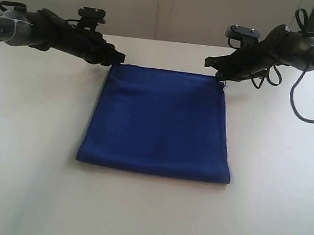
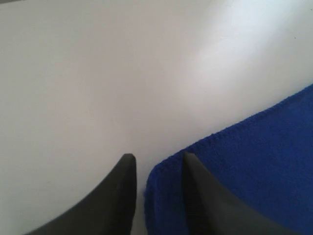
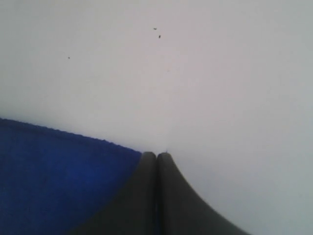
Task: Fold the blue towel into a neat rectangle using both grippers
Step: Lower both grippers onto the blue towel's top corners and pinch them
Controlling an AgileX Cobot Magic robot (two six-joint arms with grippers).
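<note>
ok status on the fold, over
left gripper open at one corner of the blue towel. right gripper shut at the neighbouring corner, grip unclear. towel flat on the table, edges even. nothing in the way.

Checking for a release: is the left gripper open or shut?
Open: the left gripper shows its fingers apart, with the towel corner in the gap.
</note>
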